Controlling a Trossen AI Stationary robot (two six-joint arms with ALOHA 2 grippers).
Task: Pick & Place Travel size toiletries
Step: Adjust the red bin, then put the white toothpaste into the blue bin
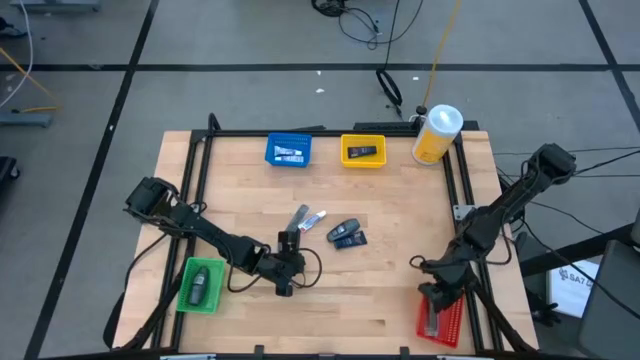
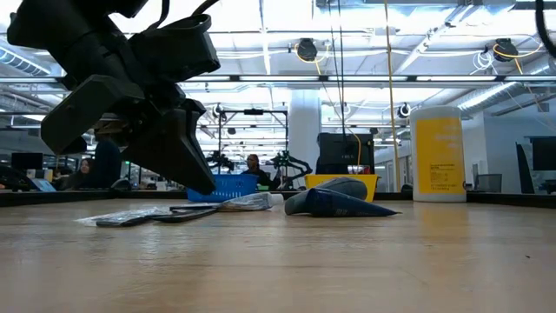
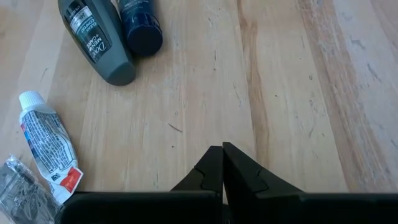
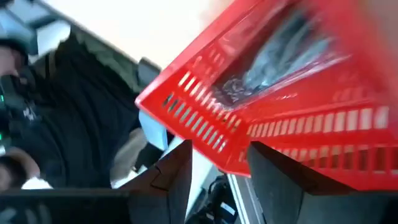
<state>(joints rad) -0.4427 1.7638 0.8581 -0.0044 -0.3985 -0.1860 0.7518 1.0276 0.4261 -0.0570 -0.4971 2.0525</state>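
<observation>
Several travel toiletries lie flat mid-table: a white tube (image 1: 312,217) (image 3: 46,142), a clear sachet (image 3: 18,190), a grey bottle (image 1: 343,232) (image 3: 96,37) and a dark blue bottle (image 3: 140,25). My left gripper (image 1: 287,262) (image 3: 222,155) is shut and holds nothing, low over the wood just near-left of them. My right gripper (image 1: 440,292) (image 4: 221,171) is open at the red bin (image 1: 441,318), which holds a silvery sachet (image 4: 280,59). The green bin and yellow bin (image 1: 363,151) each hold one item, the blue bin two white tubes. My right gripper has the red bin's slotted wall (image 4: 211,146) between its open fingers, one finger on either side of the rim. Whether the fingers touch the wall I cannot tell. The bin shows tilted in the right wrist view.
A big yellow white-capped bottle (image 1: 437,133) (image 2: 437,155) stands upright at the far right corner. A black frame (image 1: 195,160) runs along the table's edges. Bare wood lies between the central toiletries and the red bin.
</observation>
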